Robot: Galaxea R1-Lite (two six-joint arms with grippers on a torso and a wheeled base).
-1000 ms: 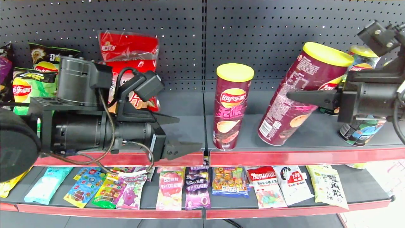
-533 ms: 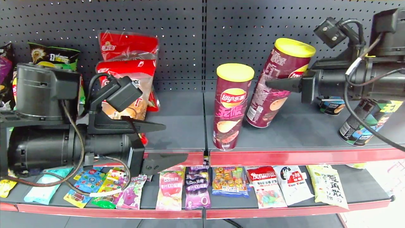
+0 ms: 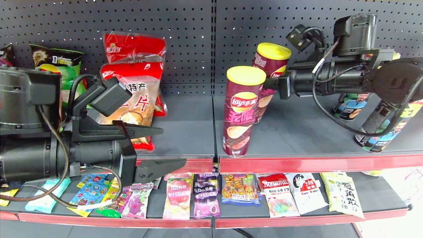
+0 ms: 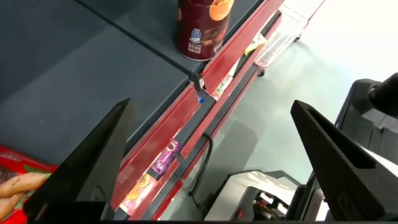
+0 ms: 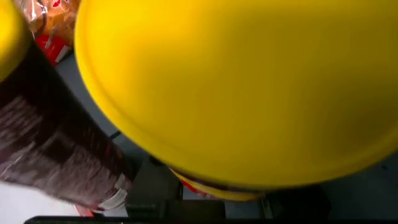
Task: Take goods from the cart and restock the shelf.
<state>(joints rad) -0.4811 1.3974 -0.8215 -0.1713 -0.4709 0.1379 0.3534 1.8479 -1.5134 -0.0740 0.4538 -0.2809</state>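
A maroon chip can with a yellow lid (image 3: 270, 61) sits in my right gripper (image 3: 269, 83), which is shut on its upper body. It leans slightly, just behind and to the right of an upright matching can (image 3: 243, 109) near the upper shelf's front edge, which hides its base. In the right wrist view the held can's yellow lid (image 5: 236, 87) is very close, with the other can (image 5: 43, 149) beside it. My left gripper (image 3: 174, 145) hangs open with nothing in it, in front of the shelf's left half. In the left wrist view, the left gripper (image 4: 211, 106) is above the red shelf lip.
Red snack bags (image 3: 135, 66) and green chip bags (image 3: 54, 62) stand at the back left of the upper shelf (image 3: 188, 132). Green-blue cans (image 3: 380, 132) stand at the right. Flat candy packs (image 3: 239, 190) line the lower shelf. A pegboard wall closes the back.
My right gripper carried the can left and deeper into the shelf, behind the standing can, and it now leans less. My left arm drew back to the left.
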